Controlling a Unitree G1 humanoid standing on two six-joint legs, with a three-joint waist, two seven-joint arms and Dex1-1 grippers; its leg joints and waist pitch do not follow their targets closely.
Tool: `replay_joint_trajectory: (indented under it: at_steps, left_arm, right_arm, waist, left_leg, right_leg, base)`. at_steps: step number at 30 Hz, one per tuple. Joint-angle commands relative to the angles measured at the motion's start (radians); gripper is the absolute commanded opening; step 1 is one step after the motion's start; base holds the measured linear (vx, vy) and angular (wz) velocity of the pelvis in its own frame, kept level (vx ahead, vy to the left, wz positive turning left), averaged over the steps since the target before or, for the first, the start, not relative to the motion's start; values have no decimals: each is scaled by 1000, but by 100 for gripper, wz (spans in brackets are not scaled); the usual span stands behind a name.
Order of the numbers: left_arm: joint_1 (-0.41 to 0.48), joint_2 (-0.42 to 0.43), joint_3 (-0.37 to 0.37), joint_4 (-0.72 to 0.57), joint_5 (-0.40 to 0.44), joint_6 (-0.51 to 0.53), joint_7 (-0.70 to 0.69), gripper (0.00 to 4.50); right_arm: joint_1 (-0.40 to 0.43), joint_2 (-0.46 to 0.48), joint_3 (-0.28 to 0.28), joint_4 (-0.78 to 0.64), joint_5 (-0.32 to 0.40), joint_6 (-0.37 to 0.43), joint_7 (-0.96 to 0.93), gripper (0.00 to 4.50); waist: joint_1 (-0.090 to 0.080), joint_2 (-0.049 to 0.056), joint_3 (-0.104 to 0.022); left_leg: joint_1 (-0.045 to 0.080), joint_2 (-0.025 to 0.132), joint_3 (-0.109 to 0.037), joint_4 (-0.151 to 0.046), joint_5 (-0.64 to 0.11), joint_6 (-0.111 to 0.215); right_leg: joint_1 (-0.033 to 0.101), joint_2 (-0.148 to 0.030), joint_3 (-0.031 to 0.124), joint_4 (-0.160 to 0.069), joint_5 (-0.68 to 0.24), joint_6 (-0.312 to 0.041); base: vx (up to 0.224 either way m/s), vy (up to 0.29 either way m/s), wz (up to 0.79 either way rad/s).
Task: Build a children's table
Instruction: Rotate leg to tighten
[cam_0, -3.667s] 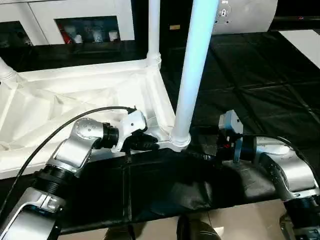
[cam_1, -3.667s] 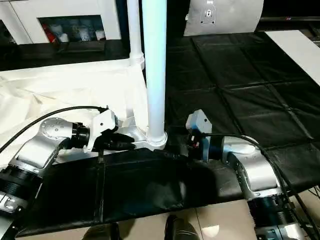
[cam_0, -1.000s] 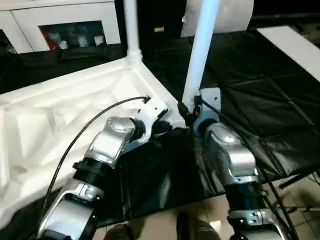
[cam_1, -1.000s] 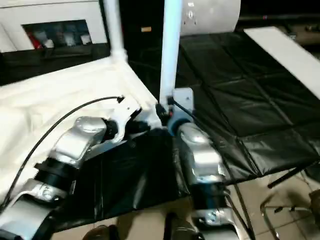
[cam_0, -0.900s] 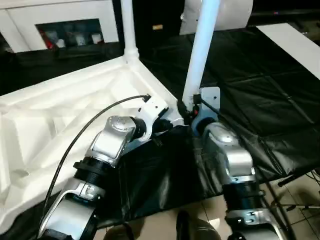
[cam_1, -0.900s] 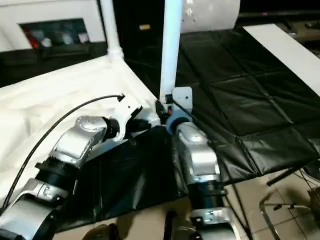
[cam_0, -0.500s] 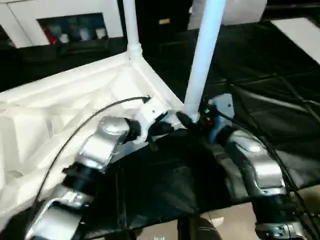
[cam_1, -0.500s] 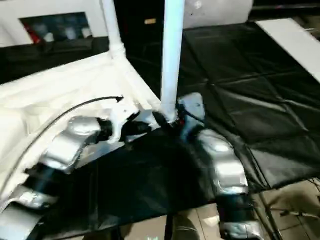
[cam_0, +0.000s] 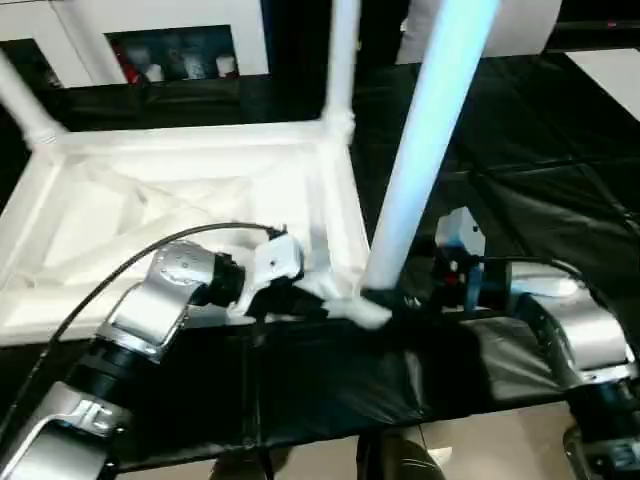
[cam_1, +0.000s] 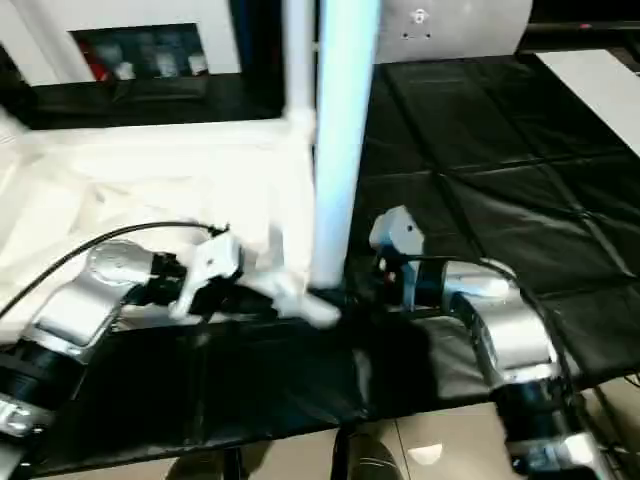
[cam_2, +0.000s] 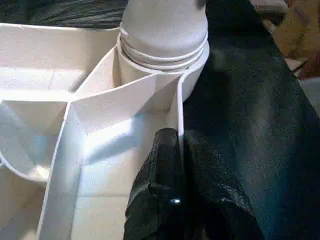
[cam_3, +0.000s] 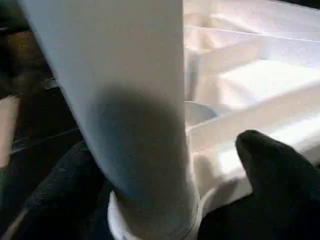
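1. Your left gripper (cam_2: 177, 150) has its black fingers (cam_2: 160, 170) pressed together on the thin raised rim of the children's table (cam_0: 180, 190), pinching that wall just beside the near corner socket.
2. Your right gripper (cam_3: 165, 165) has its fingers (cam_3: 270, 160) spread wide, one on each side of the near leg (cam_0: 425, 140) at its base; you can't tell from these views whether the pads actually touch the tube.
3. The table lies upside down on the black mat (cam_0: 520, 130), its ribbed underside facing up.
4. The near leg stands in the corner socket closest to you, leaning a little to the right.
5. Two more legs rise from the far corners: one (cam_0: 340, 60) at the far right corner, one (cam_0: 25, 105) at the far left.
6. Your silver forearms reach in from both sides toward that near corner.
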Motion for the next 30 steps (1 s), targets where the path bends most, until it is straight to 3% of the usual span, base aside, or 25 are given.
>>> replay_joint_trajectory:
  at_steps: [1, 3, 8, 15, 18, 26, 29, 30]
  left_arm:
    - [-9, 14, -44, 5, 0, -37, -74, 0]
    - [-16, 22, -55, 20, 10, -61, -86, 0]
    - [-24, 25, -59, 35, 10, -80, -101, 0]
    - [-28, 20, -59, 44, 5, -91, -105, 0]
    - [-28, 17, -60, 47, 3, -91, -104, 0]
    - [-25, 10, -54, 46, -7, -72, -95, 0]
    - [-23, 2, -44, 33, -8, -41, -63, 0]
    - [-24, -3, -36, 17, 4, 16, -18, 0]
  right_arm:
    - [-12, -15, 10, 28, 4, -33, 40, 381]
    - [-18, -20, 28, 48, -1, -56, 71, 357]
    - [-36, -19, 48, 58, 17, -44, 125, 313]
    - [-49, -9, 65, 74, 32, -45, 157, 269]
    - [-48, -11, 78, 72, 38, -26, 185, 230]
    - [-33, -24, 92, 50, 61, 32, 207, 201]
    - [-19, -14, 92, 20, 83, 88, 177, 200]
    - [-10, 8, 85, -6, 95, 137, 127, 200]
  waist:
    - [0, -12, -91]
    - [4, -13, -95]
    - [11, -21, -99]
    - [19, -22, -102]
    - [23, -23, -104]
    - [27, -26, -105]
    - [28, -25, -103]
    - [30, -21, -104]
  left_leg:
    - [2, 32, 1, -65, -97, 132]
    - [6, 34, 4, -63, -89, 130]
    - [0, 35, 4, -62, -67, 136]
    - [0, 35, 5, -61, -64, 128]
    - [2, 37, 6, -60, -57, 128]
    - [1, 36, 6, -60, -55, 126]
    - [1, 37, 6, -61, -53, 123]
    - [2, 37, 6, -60, -54, 120]
  right_leg:
    - [78, -58, 63, -57, -283, -209]
    - [75, -59, 65, -56, -278, -211]
    - [82, -60, 63, -49, -261, -213]
    - [81, -59, 63, -51, -277, -203]
    - [80, -59, 63, -48, -263, -207]
    - [81, -60, 63, -48, -260, -206]
    - [81, -58, 63, -48, -262, -203]
    - [81, -58, 63, -48, -261, -203]
  base:
    - [0, 0, 0]
    - [0, 0, 0]
    - [0, 0, 0]
    - [0, 0, 0]
    - [0, 0, 0]
    - [0, 0, 0]
    - [0, 0, 0]
    - [0, 0, 0]
